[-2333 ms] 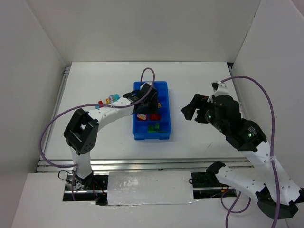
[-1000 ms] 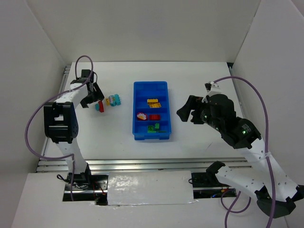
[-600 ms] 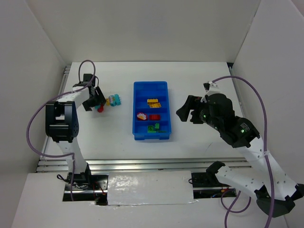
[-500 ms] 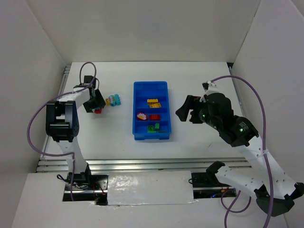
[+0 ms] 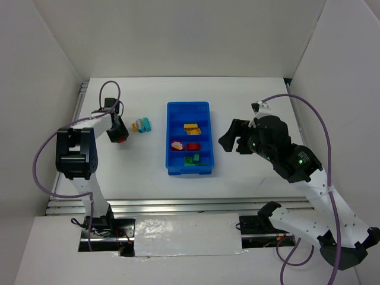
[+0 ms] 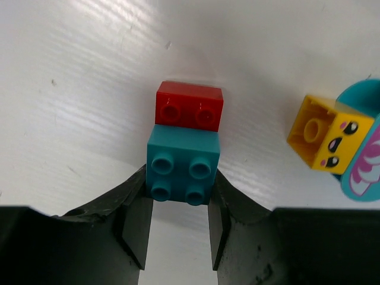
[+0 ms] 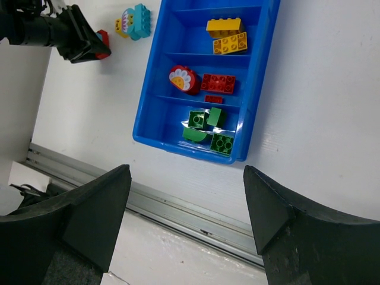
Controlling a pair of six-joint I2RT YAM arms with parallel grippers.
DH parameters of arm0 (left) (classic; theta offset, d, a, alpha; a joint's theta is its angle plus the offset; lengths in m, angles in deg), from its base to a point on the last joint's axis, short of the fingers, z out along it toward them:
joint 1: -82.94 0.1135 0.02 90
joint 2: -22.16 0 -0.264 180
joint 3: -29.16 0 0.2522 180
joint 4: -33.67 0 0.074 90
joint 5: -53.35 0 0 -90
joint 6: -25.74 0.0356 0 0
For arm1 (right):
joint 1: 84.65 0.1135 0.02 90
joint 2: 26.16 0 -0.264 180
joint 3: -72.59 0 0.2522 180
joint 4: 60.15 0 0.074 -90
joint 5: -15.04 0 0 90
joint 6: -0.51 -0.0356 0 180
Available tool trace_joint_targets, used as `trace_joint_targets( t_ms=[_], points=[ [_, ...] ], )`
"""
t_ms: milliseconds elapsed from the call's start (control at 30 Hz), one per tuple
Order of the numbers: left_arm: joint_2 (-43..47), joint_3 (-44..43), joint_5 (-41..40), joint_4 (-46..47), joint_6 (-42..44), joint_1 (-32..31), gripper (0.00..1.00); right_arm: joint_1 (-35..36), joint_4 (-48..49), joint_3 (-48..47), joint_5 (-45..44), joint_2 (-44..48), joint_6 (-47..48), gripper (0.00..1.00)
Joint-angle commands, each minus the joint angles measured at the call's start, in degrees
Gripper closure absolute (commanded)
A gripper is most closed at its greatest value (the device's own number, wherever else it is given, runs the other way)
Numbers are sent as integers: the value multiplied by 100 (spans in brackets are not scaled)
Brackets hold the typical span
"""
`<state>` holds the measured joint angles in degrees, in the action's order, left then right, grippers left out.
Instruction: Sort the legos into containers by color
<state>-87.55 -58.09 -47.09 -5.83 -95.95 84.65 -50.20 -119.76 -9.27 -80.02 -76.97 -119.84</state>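
The blue tray point(image 5: 170, 142) lies mid-table; it also shows in the right wrist view point(image 7: 261, 77). Its compartments hold yellow bricks point(image 7: 225, 34), red bricks point(image 7: 218, 83) with a red flower piece point(image 7: 181, 79), and green bricks point(image 7: 208, 127). My left gripper point(image 5: 117, 133) is down on the table left of the tray. Its jaws point(image 6: 178, 199) touch both sides of a teal brick point(image 6: 183, 172), which abuts a red brick point(image 6: 189, 105). A yellow face brick point(image 6: 329, 133) and a teal round piece point(image 6: 362, 172) lie beside them. My right gripper point(image 5: 234, 138) hangs open and empty right of the tray.
White walls close in the table on three sides. A metal rail point(image 7: 178, 208) runs along the near edge. The yellow and teal pieces point(image 5: 141, 124) lie between the left gripper and the tray.
My left arm has left the tray, swung out to the loose bricks at the left and come down around the teal brick. My right arm has drifted slightly left.
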Motion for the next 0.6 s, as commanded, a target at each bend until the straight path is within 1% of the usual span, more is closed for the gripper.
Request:
trace_joint_targets(
  t_ms=[0, 67, 167, 233, 267, 300, 333, 367, 433, 467, 500, 533, 567],
  points=[
    [518, 177, 147, -151, -22, -13, 100, -44, 357, -37, 84, 27, 55, 16],
    [827, 274, 217, -151, 30, -22, 100, -44, 418, 59, 128, 18, 12, 16],
    [1581, 318, 401, -300, 127, -22, 100, -44, 550, 164, 320, -8, -94, 16],
    [1960, 423, 910, -318, 232, -57, 100, -62, 682, 200, 426, -34, -190, 16],
    [2397, 467, 1051, -309, 259, -83, 100, -71, 726, 200, 470, -78, -226, 16],
    [2637, 581, 1348, -266, 311, -118, 100, -71, 778, 191, 697, -105, -252, 17],
    [2848, 625, 1647, -152, 486, -310, 100, -88, 909, 174, 804, -122, -313, 16],
    [3276, 634, 2094, -142, 548, -408, 100, -88, 980, 130, 935, -192, -349, 16],
    [3674, 687, 2728, 6, 777, -723, 100, -115, 1312, 77, 1462, -237, -402, 16],
    [4024, 705, 3384, 68, 821, -830, 100, -132, 1472, 77, 1682, -245, -419, 17],
    [4193, 722, 3764, 156, 848, -926, 100, -132, 1673, 95, 1945, -237, -445, 17],
    [4325, 740, 4142, 244, 822, -1084, 100, -132, 2171, 182, 2530, -219, -480, 17],
    [4588, 836, 4877, 549, 752, -1173, 100, -141, 2385, 217, 2780, -219, -550, 17]
  ],
)
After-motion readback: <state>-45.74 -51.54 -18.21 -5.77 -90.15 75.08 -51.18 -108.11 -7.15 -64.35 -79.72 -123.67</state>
